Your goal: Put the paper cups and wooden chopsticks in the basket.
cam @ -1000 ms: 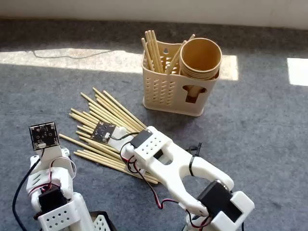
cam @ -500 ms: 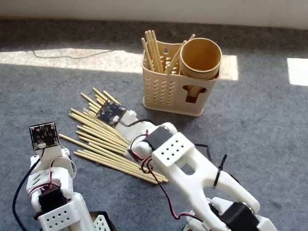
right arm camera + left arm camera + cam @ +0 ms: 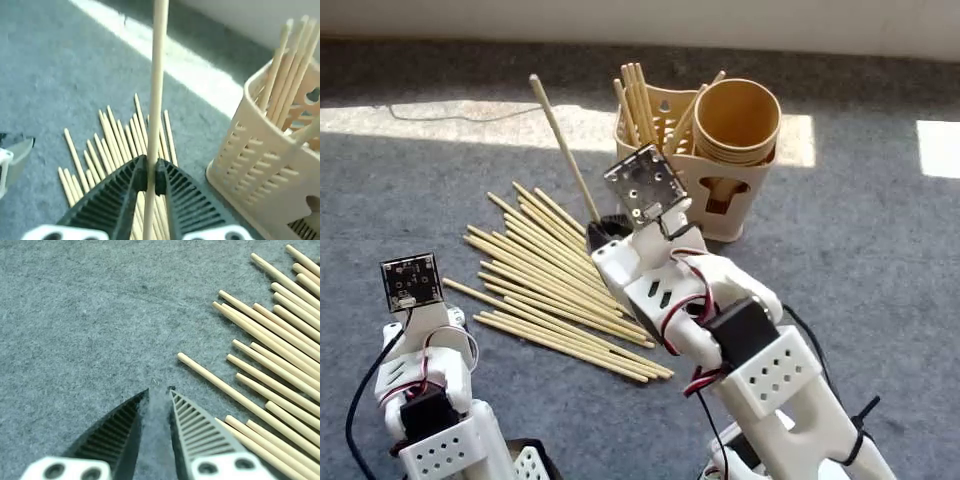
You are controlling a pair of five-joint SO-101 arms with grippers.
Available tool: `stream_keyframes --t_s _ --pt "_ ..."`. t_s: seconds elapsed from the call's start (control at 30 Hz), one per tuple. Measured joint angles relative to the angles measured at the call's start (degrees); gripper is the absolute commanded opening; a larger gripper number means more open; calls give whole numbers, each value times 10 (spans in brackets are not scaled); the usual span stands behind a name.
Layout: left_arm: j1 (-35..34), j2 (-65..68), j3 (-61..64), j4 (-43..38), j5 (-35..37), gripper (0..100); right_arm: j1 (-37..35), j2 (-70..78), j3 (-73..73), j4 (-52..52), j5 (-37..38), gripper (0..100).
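Pinching light, stiff, slippery chopstick [image 3: 563, 150] near lower end, right end effector [image 3: 149, 175] clamping it; long shaft likely pivoting. Basket [image 3: 665, 195] sitting at 2 o'clock from grip. Left end effector [image 3: 159, 390] gaping slightly, empty.

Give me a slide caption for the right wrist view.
Right gripper clamps one wooden chopstick above the loose chopstick pile, the basket close by.

Sunlight lays a bright band [image 3: 450, 125] across the grey carpet [image 3: 880, 250] in the upper part of the high view, with a second patch [image 3: 938, 148] at the right edge; elsewhere the light is soft and even. The basket [image 3: 670, 190] throws a faint shadow below its base. In the right wrist view the band glares nearly white behind the chopstick [image 3: 159, 60].
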Motion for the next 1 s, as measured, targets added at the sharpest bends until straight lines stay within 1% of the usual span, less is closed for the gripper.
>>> stream_keyframes --t_s 0.2,0.5,0.6,0.7,0.87,1.0 --pt "0 0 0 0 0 71 29 -10 0 -108 0 4" --pt "0 0 0 0 0 71 97 -10 1 -294 0 4" --pt "0 0 2 0 0 71 107 -9 1 -337 0 4" --pt "0 0 5 -5 0 71 117 18 1 -384 0 4" --pt "0 0 5 -13 0 71 150 109 1 -477 0 4" --pt "0 0 5 -14 0 71 168 177 1 -520 0 4"
